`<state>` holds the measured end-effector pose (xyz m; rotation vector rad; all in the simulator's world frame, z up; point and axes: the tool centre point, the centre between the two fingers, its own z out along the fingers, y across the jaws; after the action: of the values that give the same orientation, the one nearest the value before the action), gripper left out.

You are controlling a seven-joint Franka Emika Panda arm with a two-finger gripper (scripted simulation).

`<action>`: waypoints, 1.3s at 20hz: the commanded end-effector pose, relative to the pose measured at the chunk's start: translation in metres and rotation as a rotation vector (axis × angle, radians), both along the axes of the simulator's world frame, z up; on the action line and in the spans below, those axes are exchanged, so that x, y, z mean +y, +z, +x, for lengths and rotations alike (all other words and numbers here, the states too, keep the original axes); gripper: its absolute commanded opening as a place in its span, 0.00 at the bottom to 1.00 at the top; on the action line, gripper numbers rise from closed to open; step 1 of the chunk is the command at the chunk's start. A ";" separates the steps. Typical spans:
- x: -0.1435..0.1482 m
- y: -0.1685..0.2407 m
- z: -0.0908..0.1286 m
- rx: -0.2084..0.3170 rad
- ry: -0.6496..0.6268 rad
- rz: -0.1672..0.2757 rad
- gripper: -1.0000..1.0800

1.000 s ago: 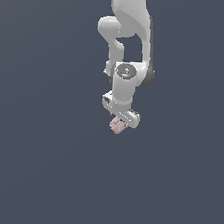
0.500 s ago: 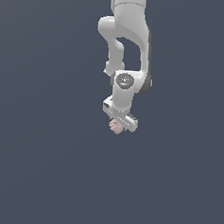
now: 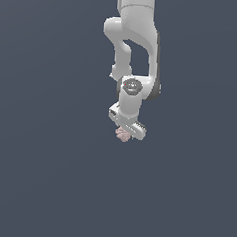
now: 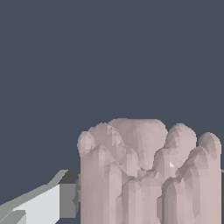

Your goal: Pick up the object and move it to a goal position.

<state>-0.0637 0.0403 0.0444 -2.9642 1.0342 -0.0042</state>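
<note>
Background surface [image 3: 41,175]: 1 plain, uniform field of dark slate blue-grey, which filled the exterior view from edge to edge. No seams, markings or texture could be made out on it. The same flat blue-grey tone [image 4: 65,57] lay behind everything in the wrist view. Whether this was a floor, a tabletop or a backdrop could not be told. No further non-task items were visible in either view.

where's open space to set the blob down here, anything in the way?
Only the arm and gripper with the pink blob show. Plain grey ground lies bare to the exterior view's left and right of the arm and below the gripper. The one crowded spot is at the gripper itself; no goal marker shows.
</note>
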 end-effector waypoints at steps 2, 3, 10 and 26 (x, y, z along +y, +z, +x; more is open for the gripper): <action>-0.001 -0.002 -0.001 0.003 -0.002 -0.001 0.00; -0.001 -0.002 -0.001 0.003 -0.002 -0.001 0.00; 0.004 0.001 0.006 0.000 -0.001 0.000 0.00; 0.053 0.015 0.077 0.001 -0.001 -0.001 0.00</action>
<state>0.0047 0.0871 0.0577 -2.9648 1.0361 -0.0029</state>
